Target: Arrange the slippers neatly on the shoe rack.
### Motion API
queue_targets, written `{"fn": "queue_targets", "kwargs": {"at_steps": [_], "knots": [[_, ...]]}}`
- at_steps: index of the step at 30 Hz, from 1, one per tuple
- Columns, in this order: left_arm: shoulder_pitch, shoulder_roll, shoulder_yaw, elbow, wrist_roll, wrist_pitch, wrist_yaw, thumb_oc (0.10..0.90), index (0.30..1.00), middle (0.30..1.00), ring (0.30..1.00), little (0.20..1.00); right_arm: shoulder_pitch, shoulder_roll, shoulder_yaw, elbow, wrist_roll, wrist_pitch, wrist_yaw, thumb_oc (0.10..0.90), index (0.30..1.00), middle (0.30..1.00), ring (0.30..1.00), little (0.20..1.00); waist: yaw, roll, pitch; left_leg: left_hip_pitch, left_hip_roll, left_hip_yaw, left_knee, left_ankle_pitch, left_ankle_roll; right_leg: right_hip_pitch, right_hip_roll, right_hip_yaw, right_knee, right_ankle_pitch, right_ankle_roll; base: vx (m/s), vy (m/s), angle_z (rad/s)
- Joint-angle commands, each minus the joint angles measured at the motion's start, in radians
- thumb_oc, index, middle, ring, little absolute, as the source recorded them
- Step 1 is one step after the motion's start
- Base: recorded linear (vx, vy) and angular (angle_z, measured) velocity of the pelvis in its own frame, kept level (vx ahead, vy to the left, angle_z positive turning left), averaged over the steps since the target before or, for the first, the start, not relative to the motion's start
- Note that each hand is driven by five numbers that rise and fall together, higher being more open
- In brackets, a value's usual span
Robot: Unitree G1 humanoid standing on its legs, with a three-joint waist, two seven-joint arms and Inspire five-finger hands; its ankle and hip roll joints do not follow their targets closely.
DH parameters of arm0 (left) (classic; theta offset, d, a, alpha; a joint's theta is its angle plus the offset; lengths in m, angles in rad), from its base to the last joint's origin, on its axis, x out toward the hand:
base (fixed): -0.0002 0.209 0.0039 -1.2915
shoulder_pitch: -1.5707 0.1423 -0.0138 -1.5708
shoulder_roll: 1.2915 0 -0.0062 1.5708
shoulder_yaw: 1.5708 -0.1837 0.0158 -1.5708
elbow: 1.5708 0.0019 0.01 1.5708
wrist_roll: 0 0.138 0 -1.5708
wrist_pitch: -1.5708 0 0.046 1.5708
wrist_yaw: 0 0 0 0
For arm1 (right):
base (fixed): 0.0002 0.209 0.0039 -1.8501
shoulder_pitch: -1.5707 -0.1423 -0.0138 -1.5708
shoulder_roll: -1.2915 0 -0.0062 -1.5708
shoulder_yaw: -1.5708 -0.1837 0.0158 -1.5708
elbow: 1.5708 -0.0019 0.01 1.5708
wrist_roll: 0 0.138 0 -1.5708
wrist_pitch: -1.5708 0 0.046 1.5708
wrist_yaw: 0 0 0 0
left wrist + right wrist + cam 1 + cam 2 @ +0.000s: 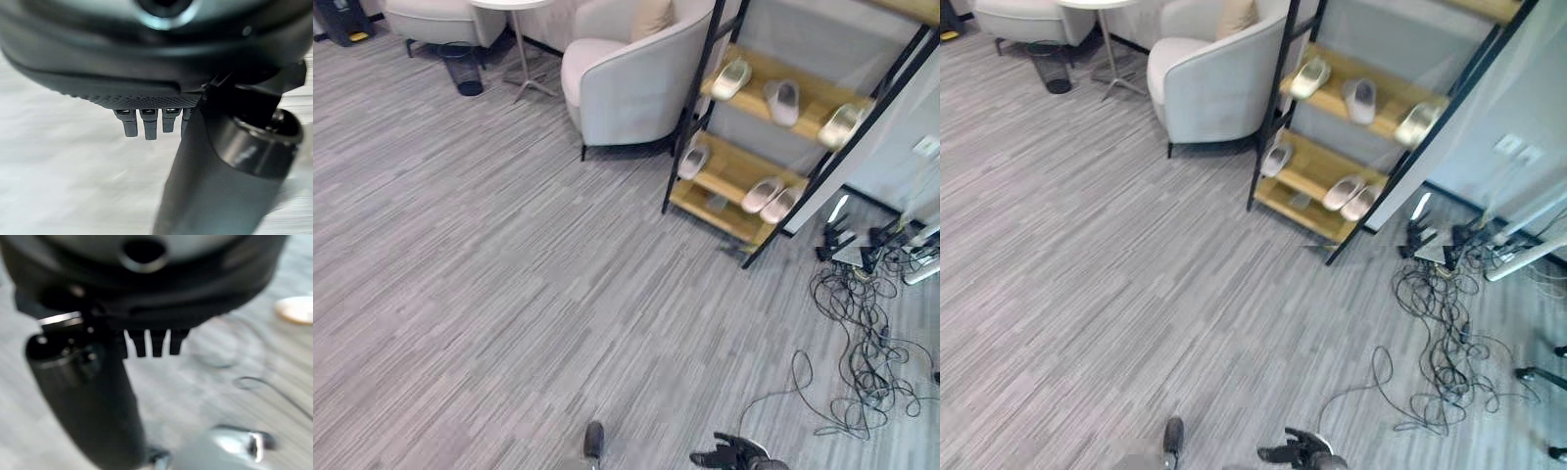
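The shoe rack (736, 217), wooden shelves in a black frame, stands at the far right against the wall. Its upper shelf carries three pale slippers (731, 78) (784, 101) (840, 125), spaced apart. On the lower shelf a single slipper (693, 162) lies at the left end and a pair (771, 198) lies side by side further right. My right hand (732, 453) hangs low over the carpet, far from the rack, fingers (151, 345) straight and holding nothing. My left hand (593, 441) hangs beside it, fingers (146, 125) straight and empty too.
A pale armchair (626, 83) stands just left of the rack. Left of it are another chair (440, 20), a round side table (524, 59) and a black bin (462, 67). A tangle of cables (862, 343) covers the floor right of the rack. A pale rounded thing (296, 309) lies on the carpet.
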Motion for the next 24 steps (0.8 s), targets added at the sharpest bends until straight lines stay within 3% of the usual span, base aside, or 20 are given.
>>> {"fn": "queue_targets", "kwargs": {"at_steps": [1,2,4,8,9,11,13,15,16,17,19,21,22,23,24], "knots": [[-0.087,0.044,0.044,-0.039,-0.009,-0.04,0.047,0.8,0.9,0.9,0.9,0.9,-0.013,-0.036,0.008,-0.03,-0.007,-0.017,-0.012,0.8,0.9,0.9,0.9,0.9,-0.023,0.06,0.059,-0.03,0.09,0.004,0.125,-0.129,-0.091,0.117,-0.031,-0.011,-0.312,0.29,0.009,0.45,0.149,0.11],[-0.119,0.038,0.022,-0.071,-0.007,-0.052,0.064,0.8,0.9,0.9,0.9,0.9,-0.009,-0.032,0.013,-0.028,-0.015,-0.023,-0.025,0.8,0.9,0.9,0.9,0.9,-0.043,0.08,0.068,0.038,0.084,-0.017,0.096,-0.145,-0.094,0.04,-0.028,-0.072,-0.373,0.214,-0.016,0.47,0.088,0.33],[-0.135,0.023,0.01,-0.089,-0.024,-0.062,0.075,0.8,0.9,0.9,0.9,0.9,0.006,-0.034,-0.01,-0.022,0.022,-0.029,-0.036,0.8,0.9,0.9,0.9,0.9,-0.08,0.084,0.079,0.109,0.067,-0.042,0.076,-0.183,-0.106,0.001,-0.03,-0.124,-0.507,0.144,-0.032,0.59,0.035,0.38],[-0.138,-0.005,0.003,-0.085,-0.027,-0.079,0.078,0.8,0.9,0.9,0.9,0.9,0.031,-0.045,-0.09,-0.012,0.147,-0.04,-0.051,0.8,0.9,0.9,0.9,0.9,-0.134,0.071,0.077,0.232,0.057,-0.067,0.048,-0.252,-0.143,-0.063,-0.054,-0.154,-0.855,0.211,-0.015,0.48,-0.098,0.35],[-0.133,-0.013,0.007,-0.072,-0.024,-0.082,0.077,0.8,0.9,0.9,0.9,0.9,0.034,-0.047,-0.127,-0.001,0.186,-0.041,-0.057,0.8,0.9,0.9,0.9,0.9,-0.148,0.08,0.075,0.259,0.07,-0.069,0.045,-0.267,-0.155,-0.083,-0.066,-0.167,-0.913,0.231,-0.005,0.33,-0.101,0.54],[-0.115,-0.031,0.01,-0.032,-0.016,-0.08,0.073,0.8,0.9,0.9,0.9,0.9,0.049,-0.055,-0.177,0.028,0.251,-0.043,-0.059,0.8,0.9,0.9,0.9,0.9,-0.168,0.1,0.065,0.308,0.095,-0.072,0.043,-0.288,-0.171,-0.104,-0.062,-0.156,-0.952,0.251,0.003,0.38,-0.134,0.57],[-0.084,-0.045,0.011,0.007,0.006,-0.08,0.056,0.8,0.9,0.9,0.9,0.9,0.073,-0.068,-0.208,0.064,0.282,-0.042,-0.064,0.8,0.9,0.9,0.9,0.9,-0.17,0.093,0.033,0.332,0.096,-0.08,0.062,-0.293,-0.187,-0.063,-0.057,-0.134,-0.962,0.283,-0.014,0.47,-0.232,0.18],[-0.07,-0.05,0.019,0.027,0.016,-0.074,0.056,0.8,0.9,0.9,0.9,0.9,0.077,-0.078,-0.213,0.089,0.279,-0.034,-0.06,0.8,0.9,0.9,0.9,0.9,-0.171,0.101,0.017,0.343,0.11,-0.091,0.087,-0.282,-0.2,-0.046,-0.043,-0.124,-0.952,0.288,-0.031,0.4,-0.237,-0.03],[-0.038,-0.054,0.044,0.057,0.01,-0.066,0.051,0.8,0.9,0.9,0.9,0.9,0.071,-0.09,-0.202,0.114,0.254,-0.027,-0.065,0.8,0.9,0.9,0.9,0.9,-0.166,0.117,-0.005,0.319,0.147,-0.074,0.201,-0.177,-0.25,0.007,-0.005,-0.13,-0.925,0.273,-0.063,0.32,-0.281,0.05],[-0.035,-0.052,0.05,0.056,0.003,-0.062,0.049,0.8,0.9,0.9,0.9,0.9,0.076,-0.094,-0.201,0.123,0.25,-0.026,-0.065,0.8,0.9,0.9,0.9,0.9,-0.16,0.111,-0.003,0.245,0.163,-0.071,0.362,-0.088,-0.28,0.044,-0.002,-0.131,-0.923,0.255,-0.087,0.4,-0.385,0.04],[-0.033,-0.047,0.057,0.04,-0.012,-0.059,0.047,0.8,0.9,0.9,0.9,0.9,0.073,-0.105,-0.213,0.129,0.283,-0.023,-0.064,0.8,0.9,0.9,0.9,0.9,-0.146,0.09,0.013,0.149,0.18,-0.062,0.596,0.024,-0.287,0.104,0.005,-0.125,-0.918,0.219,-0.134,0.24,-0.301,-0.08],[-0.035,-0.044,0.054,0.028,-0.02,-0.058,0.052,0.8,0.9,0.9,0.9,0.9,0.064,-0.118,-0.221,0.129,0.299,-0.023,-0.07,0.8,0.9,0.9,0.9,0.9,-0.136,0.081,0.021,0.121,0.199,-0.038,0.666,0.036,-0.278,0.135,0.012,-0.117,-0.92,0.199,-0.153,0.19,-0.21,-0.23],[-0.046,-0.04,0.046,0.007,-0.037,-0.06,0.061,0.8,0.9,0.9,0.9,0.9,0.058,-0.145,-0.242,0.14,0.326,-0.029,-0.081,0.8,0.9,0.9,0.9,0.9,-0.118,0.066,0.035,0.052,0.243,0.02,0.735,0.034,-0.259,0.186,0.013,-0.11,-0.922,0.168,-0.17,0.32,-0.162,-0.42],[-0.055,-0.048,0.035,-0.015,-0.048,-0.064,0.071,0.8,0.9,0.9,0.9,0.9,0.033,-0.163,-0.238,0.136,0.341,-0.042,-0.096,0.8,0.9,0.9,0.9,0.9,-0.089,0.067,0.043,-0.007,0.256,0.053,0.668,-0.028,-0.243,0.239,0.021,-0.1,-0.935,0.146,-0.165,0.32,-0.164,-0.34],[-0.055,-0.047,0.035,-0.015,-0.048,-0.064,0.071,0.8,0.9,0.9,0.9,0.9,0.033,-0.163,-0.239,0.136,0.341,-0.042,-0.096,0.8,0.9,0.9,0.9,0.9,-0.088,0.064,0.043,-0.006,0.252,0.055,0.663,-0.023,-0.241,0.238,0.018,-0.098,-0.936,0.147,-0.164,0.18,-0.022,-0.06]]}}
